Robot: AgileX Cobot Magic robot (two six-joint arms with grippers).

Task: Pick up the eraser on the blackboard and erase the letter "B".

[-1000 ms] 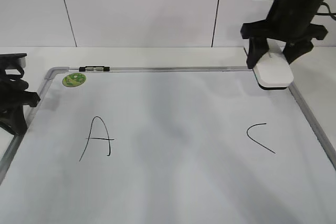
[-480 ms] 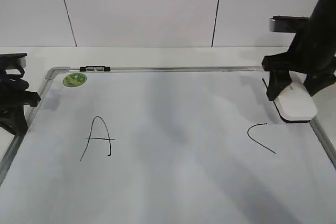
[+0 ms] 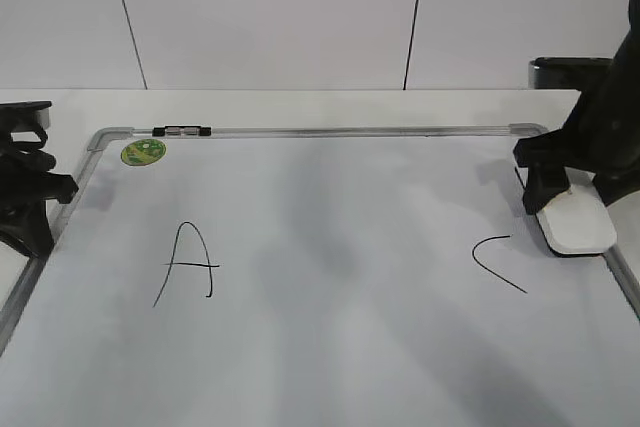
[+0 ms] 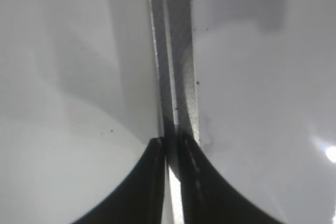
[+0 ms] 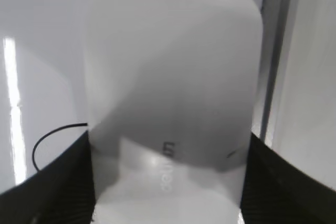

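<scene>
The blackboard [image 3: 330, 227] is a white dry-erase board with a grey frame, lying flat. It bears a handwritten "A" [image 3: 185, 265] and "C" [image 3: 497, 264]. No letter "B" shows; the space between them is blank. My right gripper [image 3: 572, 209] is shut on the white eraser [image 3: 578, 230] and holds it low at the board's right edge, just right of the "C". In the right wrist view the eraser [image 5: 173, 77] fills the space between the jaws of the gripper [image 5: 168, 182], with the "C" [image 5: 44, 140] to its left. My left gripper [image 3: 30, 222] is shut and empty at the board's left edge.
A round green sticker [image 3: 142, 152] sits at the board's back left corner, beside a small clip [image 3: 180, 131] on the frame. The left wrist view shows the grey frame rail [image 4: 176, 51] running under the gripper [image 4: 173, 148]. A white panelled wall stands behind the table.
My right gripper has carried the eraser from the board's back right corner to the right and forward, down beside the "C". The left arm has not moved.
</scene>
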